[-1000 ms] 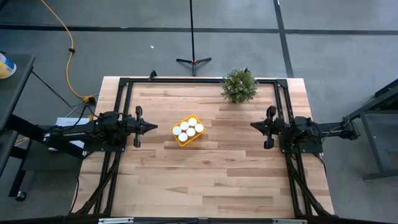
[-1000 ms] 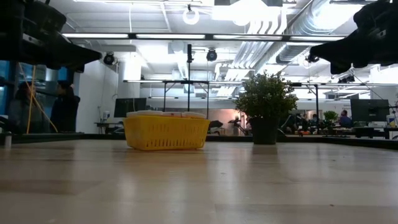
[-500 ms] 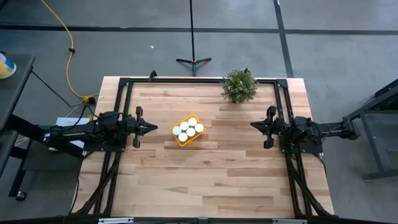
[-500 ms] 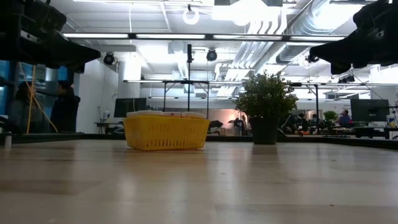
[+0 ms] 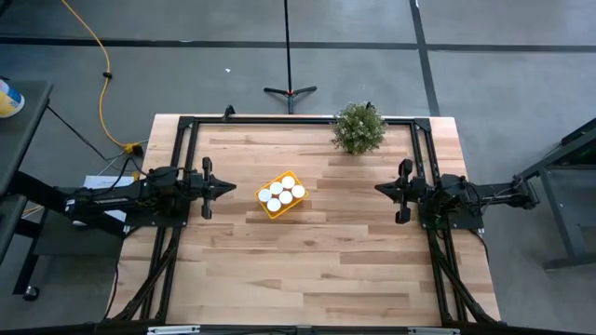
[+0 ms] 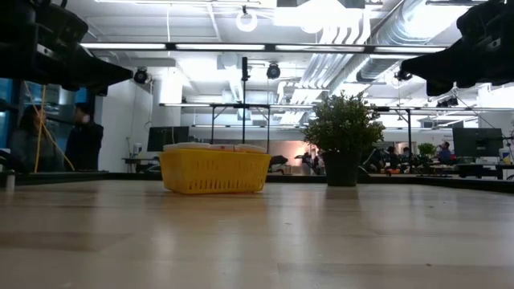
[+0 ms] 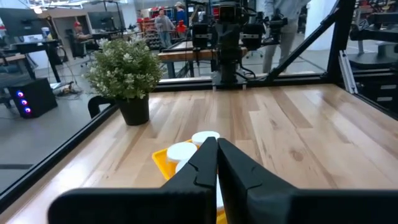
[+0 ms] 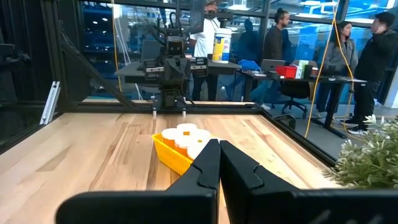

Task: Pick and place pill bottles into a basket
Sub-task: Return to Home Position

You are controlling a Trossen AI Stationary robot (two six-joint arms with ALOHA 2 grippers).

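High view: pill bottles [image 5: 280, 194] are held in the basket [image 5: 275, 214], mid-table, with left gripper [image 5: 228, 190] and right gripper [image 5: 380, 188] well apart on either side.
Low view: basket is stood flat.
Wrist views: both grippers are clenched, empty.
Retraction is best done level, basket left untouched.

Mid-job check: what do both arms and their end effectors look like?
The left arm and right arm are matte black, built of chunky links. The left end effector and right end effector each carry two dark fingers tapering to a point. No markings show.
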